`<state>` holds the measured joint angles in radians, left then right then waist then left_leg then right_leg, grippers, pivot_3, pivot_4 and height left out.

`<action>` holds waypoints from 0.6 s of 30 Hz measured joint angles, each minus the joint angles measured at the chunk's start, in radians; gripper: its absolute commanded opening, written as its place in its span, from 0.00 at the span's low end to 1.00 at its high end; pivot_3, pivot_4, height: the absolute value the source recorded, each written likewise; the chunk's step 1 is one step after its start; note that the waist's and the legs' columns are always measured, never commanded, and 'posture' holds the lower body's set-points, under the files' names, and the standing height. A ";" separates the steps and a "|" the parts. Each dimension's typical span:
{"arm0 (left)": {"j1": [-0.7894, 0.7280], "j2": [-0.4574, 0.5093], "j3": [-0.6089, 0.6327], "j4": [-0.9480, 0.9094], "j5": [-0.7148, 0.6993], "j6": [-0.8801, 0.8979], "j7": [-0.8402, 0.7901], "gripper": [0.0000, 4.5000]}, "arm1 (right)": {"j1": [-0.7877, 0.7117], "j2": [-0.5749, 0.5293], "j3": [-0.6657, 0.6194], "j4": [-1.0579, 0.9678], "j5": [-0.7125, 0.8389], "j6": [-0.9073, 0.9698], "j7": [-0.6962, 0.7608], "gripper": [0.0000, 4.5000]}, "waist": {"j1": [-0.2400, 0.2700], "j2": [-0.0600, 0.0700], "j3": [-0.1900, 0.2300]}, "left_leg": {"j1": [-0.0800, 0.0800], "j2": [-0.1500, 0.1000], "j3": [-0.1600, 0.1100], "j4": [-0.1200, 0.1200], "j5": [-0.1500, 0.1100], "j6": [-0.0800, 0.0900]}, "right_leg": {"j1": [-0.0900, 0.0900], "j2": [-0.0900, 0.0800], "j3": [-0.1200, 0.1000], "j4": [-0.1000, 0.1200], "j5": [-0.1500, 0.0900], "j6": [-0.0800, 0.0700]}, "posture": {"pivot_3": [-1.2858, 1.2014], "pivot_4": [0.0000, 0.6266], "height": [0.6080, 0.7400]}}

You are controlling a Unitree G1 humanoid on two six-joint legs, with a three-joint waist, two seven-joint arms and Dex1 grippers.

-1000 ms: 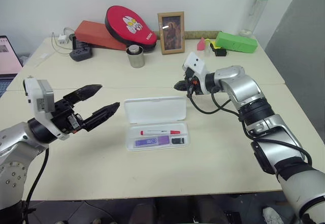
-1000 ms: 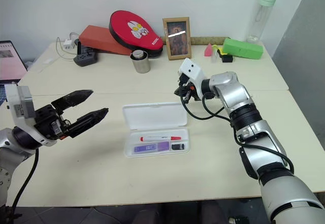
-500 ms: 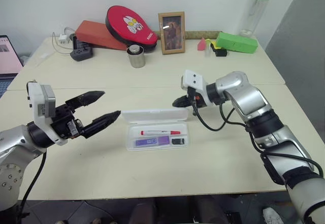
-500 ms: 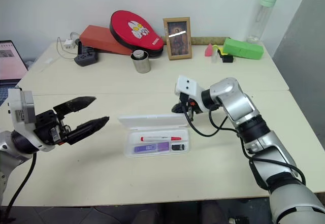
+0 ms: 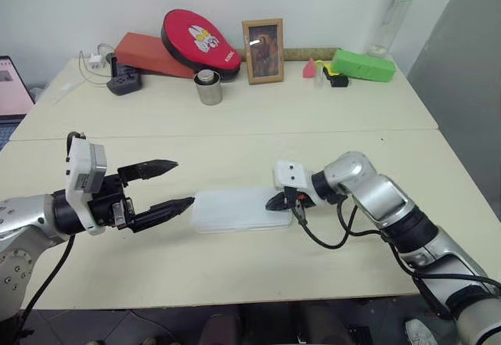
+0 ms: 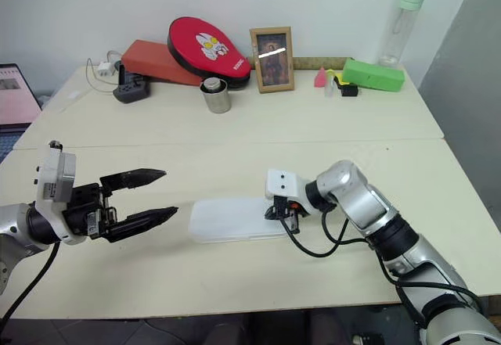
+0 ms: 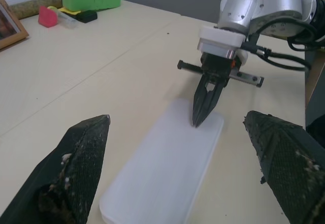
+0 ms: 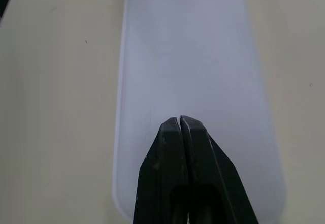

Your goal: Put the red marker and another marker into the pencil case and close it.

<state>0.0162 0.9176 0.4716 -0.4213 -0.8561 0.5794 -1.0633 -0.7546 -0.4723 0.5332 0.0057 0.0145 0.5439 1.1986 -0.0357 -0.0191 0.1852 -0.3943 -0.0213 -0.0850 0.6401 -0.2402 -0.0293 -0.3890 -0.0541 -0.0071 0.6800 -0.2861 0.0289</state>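
One second ago the pencil case [image 5: 241, 209] stood open; now its lid lies flat, pressed by the right gripper [image 5: 275, 202], fingers together, empty. The left gripper [image 5: 174, 185] waits wide apart, empty; closing looks nearly finished.

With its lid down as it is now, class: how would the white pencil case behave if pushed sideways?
The pencil case looks like smooth, rigid plastic lying flat on the table, so it would probably slide, not tip. Its low, wide shape suggests it won't roll.

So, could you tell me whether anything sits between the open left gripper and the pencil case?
Nothing visible does. The left gripper hangs open just off one end of the pencil case, bare table between them; the shut right gripper rests on the other end.
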 measured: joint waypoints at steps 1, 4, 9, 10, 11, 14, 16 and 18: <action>-0.002 0.001 0.000 0.000 0.000 0.001 0.000 1.00 | 0.001 0.001 0.004 0.002 -0.007 -0.010 -0.003 0.01 | 0.000 0.000 0.000 | 0.001 0.001 0.000 0.000 0.000 0.000 | 0.000 0.000 0.000 0.000 0.000 0.000 | 0.52 0.24 1.00; -0.004 0.003 -0.001 0.000 0.000 0.004 -0.004 1.00 | 0.009 0.002 0.008 0.006 -0.015 -0.019 -0.012 0.01 | 0.000 0.000 0.000 | 0.003 0.001 0.000 -0.001 0.000 0.000 | 0.001 0.000 0.000 0.000 0.000 0.000 | 0.52 0.24 1.00; -0.023 0.009 -0.003 0.000 -0.001 0.015 -0.008 1.00 | 0.023 0.005 -0.025 -0.024 0.014 0.035 -0.021 0.01 | 0.001 -0.001 0.000 | 0.003 0.001 -0.001 -0.001 0.000 0.000 | 0.001 0.000 0.000 0.000 0.000 0.000 | 0.52 0.24 1.00; -0.023 0.009 -0.003 -0.001 -0.001 0.022 -0.006 1.00 | 0.031 0.008 -0.039 -0.030 0.030 0.061 -0.021 0.01 | 0.001 0.000 0.000 | 0.002 0.001 -0.001 -0.001 0.000 0.000 | 0.001 0.000 0.000 0.000 0.000 0.000 | 0.52 0.24 1.00; -0.024 0.009 -0.004 -0.001 -0.001 0.026 0.000 1.00 | 0.039 0.010 -0.059 -0.039 0.059 0.093 -0.022 0.01 | 0.002 0.000 0.000 | 0.001 0.000 -0.001 -0.001 0.000 0.000 | 0.000 0.000 0.000 0.000 0.000 0.000 | 0.52 0.24 1.00; -0.040 0.002 -0.008 0.000 -0.002 0.051 0.046 1.00 | 0.063 0.028 -0.176 -0.089 0.159 0.146 -0.043 0.01 | 0.005 0.000 0.000 | -0.001 0.000 -0.002 -0.001 0.000 0.000 | 0.000 0.000 -0.001 0.000 0.000 0.000 | 0.52 0.24 1.00; -0.078 -0.023 -0.020 0.001 -0.002 0.066 0.103 1.00 | 0.062 0.046 -0.272 -0.122 0.211 0.162 -0.089 0.01 | 0.007 0.000 0.000 | -0.001 0.000 -0.002 -0.001 0.000 0.000 | 0.000 0.000 -0.001 0.000 0.000 0.000 | 0.52 0.24 1.00; -0.113 -0.054 -0.035 0.008 0.001 0.071 0.161 1.00 | 0.064 0.044 -0.337 -0.127 0.228 0.160 -0.136 0.09 | 0.007 0.000 0.000 | -0.001 -0.001 -0.002 0.000 0.000 0.000 | 0.000 0.000 -0.001 0.000 0.000 0.000 | 0.52 0.24 1.00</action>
<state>-0.0964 0.8633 0.4369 -0.4133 -0.8554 0.6505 -0.9019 -0.6908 -0.4288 0.1965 -0.1213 0.2430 0.7044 1.0629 -0.0287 -0.0195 0.1852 -0.3954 -0.0221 -0.0871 0.6396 -0.2402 -0.0293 -0.3890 -0.0540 -0.0086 0.6797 -0.2861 0.0287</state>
